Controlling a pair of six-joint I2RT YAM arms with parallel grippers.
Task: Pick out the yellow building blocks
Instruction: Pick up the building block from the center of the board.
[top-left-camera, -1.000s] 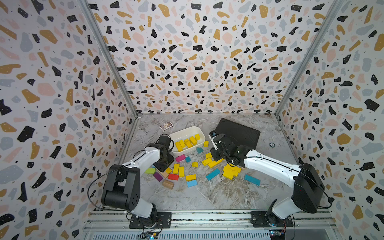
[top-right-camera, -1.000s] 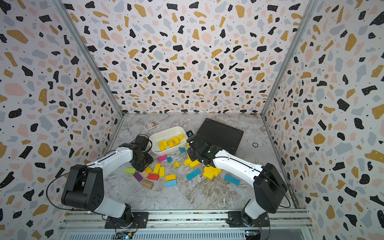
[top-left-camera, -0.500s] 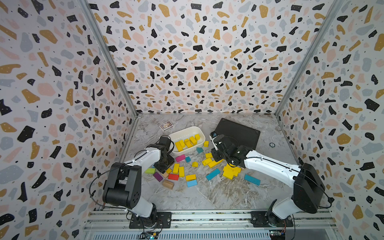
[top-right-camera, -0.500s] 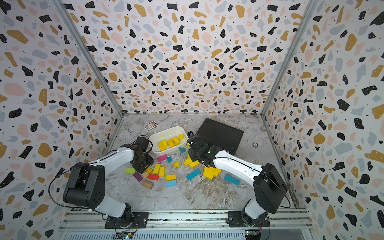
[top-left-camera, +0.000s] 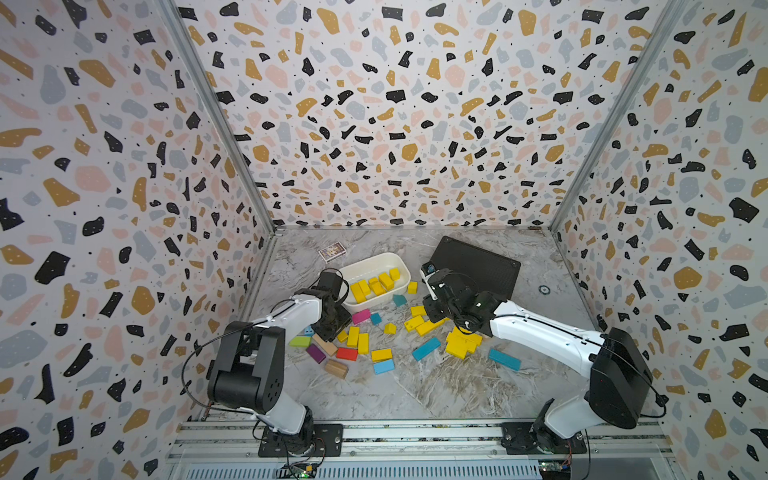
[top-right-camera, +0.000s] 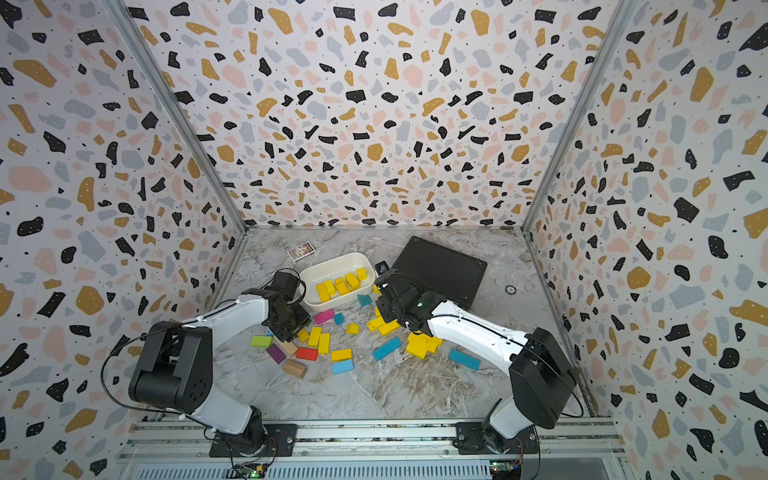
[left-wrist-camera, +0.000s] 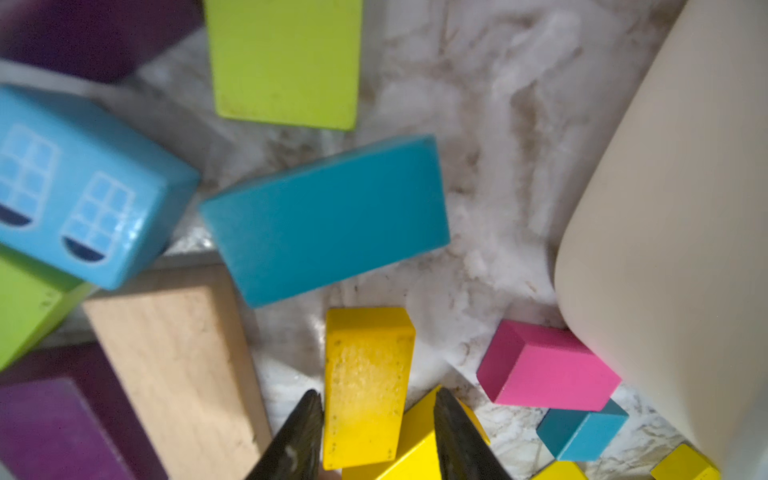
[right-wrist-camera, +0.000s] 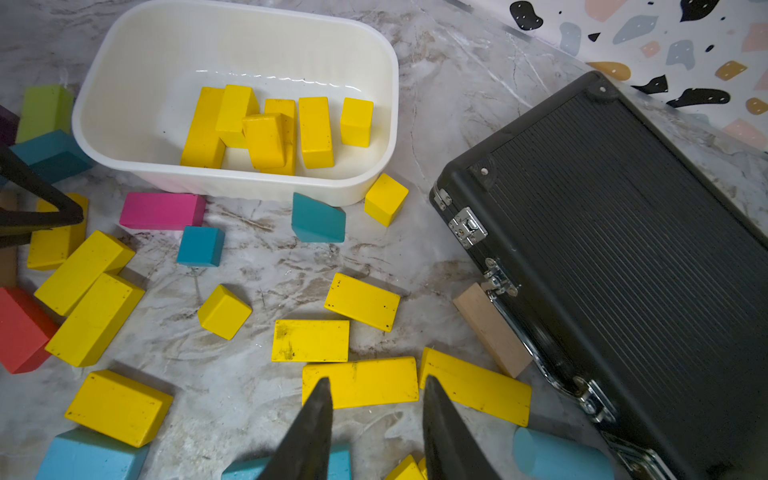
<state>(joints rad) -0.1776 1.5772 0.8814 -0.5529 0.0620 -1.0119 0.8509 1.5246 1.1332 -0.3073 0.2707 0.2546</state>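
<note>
Several yellow building blocks (top-left-camera: 374, 286) lie in the white tub (top-left-camera: 374, 259), and more are scattered on the marble in both top views (top-left-camera: 419, 324) (top-right-camera: 419, 347). My left gripper (left-wrist-camera: 378, 401) is low beside the tub, open, straddling a short yellow block (left-wrist-camera: 365, 386). One finger (left-wrist-camera: 307, 424) touches the block while the other stands a little off it. My right gripper (right-wrist-camera: 378, 382) hovers open and empty above a flat yellow bar (right-wrist-camera: 361, 380). More yellow bars (right-wrist-camera: 473, 386) lie beside it.
A black ribbed case (top-left-camera: 473, 266) lies at the back right, with a tan block (right-wrist-camera: 490, 328) against its edge. Teal (left-wrist-camera: 328, 220), pink (left-wrist-camera: 548, 370), light blue (left-wrist-camera: 83, 187), green, purple, red and tan blocks crowd my left gripper. A small card box (top-left-camera: 332, 252) sits behind the tub.
My right gripper has drifted slightly away from the tub. The left arm has shifted slightly to the right over the blocks beside the tub.
</note>
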